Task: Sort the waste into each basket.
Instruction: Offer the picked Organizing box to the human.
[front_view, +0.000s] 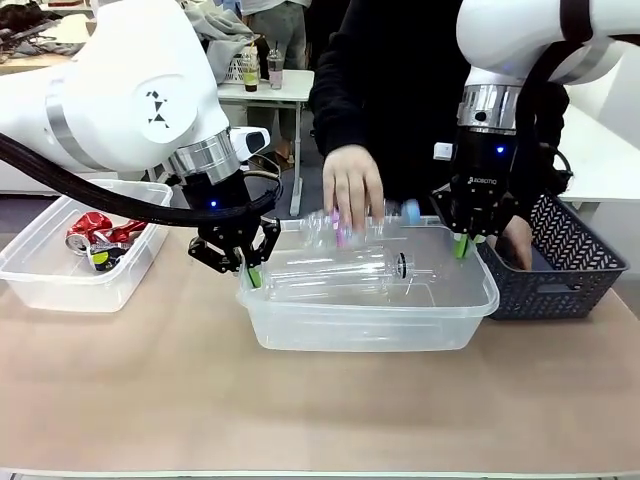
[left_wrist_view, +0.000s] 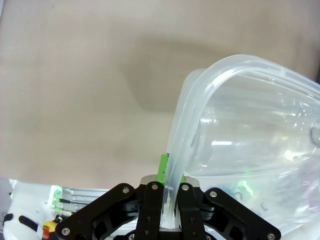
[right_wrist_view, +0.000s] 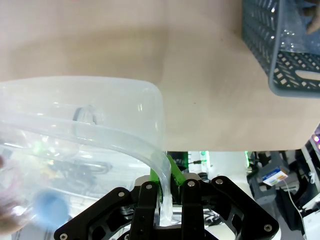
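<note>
Fingers (left_wrist_view: 169, 187) on rolled clear rim (left_wrist_view: 235, 67)

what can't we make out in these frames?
- Front view: bottle in the person's hand is motion-blurred; label unreadable.
- Front view: lattice basket contents hidden by its wall and the right gripper.
- Left wrist view: middle tub cut off by the edge; cans out of view.

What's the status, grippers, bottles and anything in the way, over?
Left gripper and right gripper shut on middle tub rim. Person's hand dropping bottle in; another bottle inside. Cans in left tub.
</note>
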